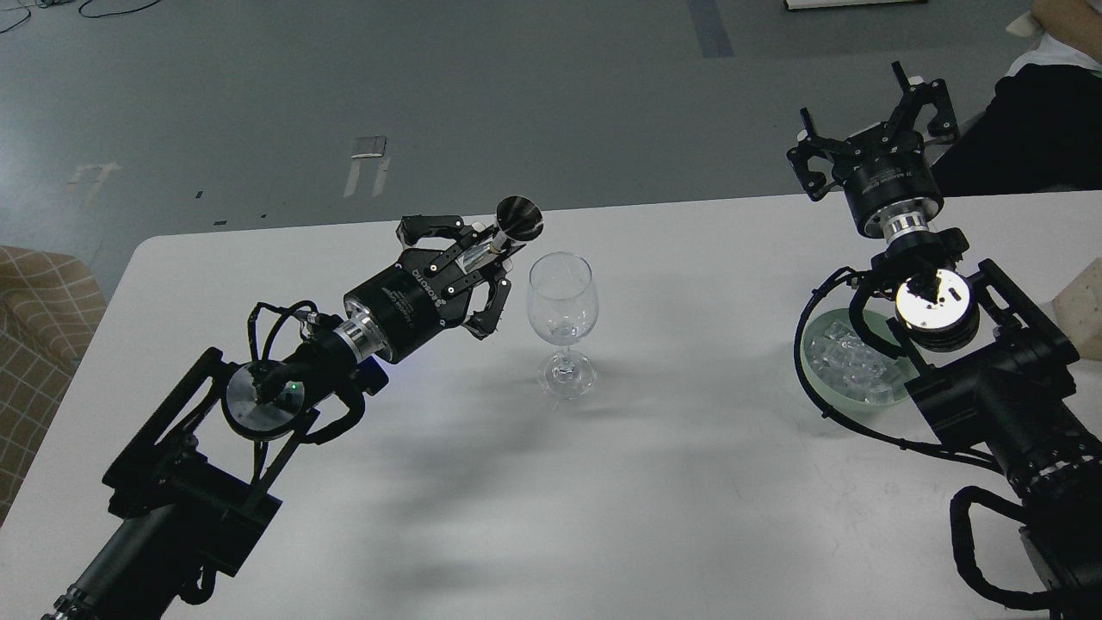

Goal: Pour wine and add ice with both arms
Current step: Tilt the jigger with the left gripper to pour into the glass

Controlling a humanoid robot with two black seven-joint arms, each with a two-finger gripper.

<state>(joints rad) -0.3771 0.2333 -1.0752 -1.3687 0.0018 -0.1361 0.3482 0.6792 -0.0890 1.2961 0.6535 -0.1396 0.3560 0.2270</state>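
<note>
A clear wine glass [562, 310] stands upright near the middle of the white table [689, 482]. My left gripper [480, 254] is just left of its rim, shut on a small dark metal cone-shaped cup [519, 220] that points up and right beside the rim. My right gripper [868, 129] is open and empty, raised above the table's back right. The ice [848, 357] lies as clear cubes in a pale green bowl [809, 362], partly hidden under my right arm. Something small and clear glints at the bottom of the glass's bowl.
A beige checked seat [43, 301] stands off the table's left edge. A person in dark clothes [1033, 129] sits behind the back right corner. A pale object [1086, 301] lies at the right edge.
</note>
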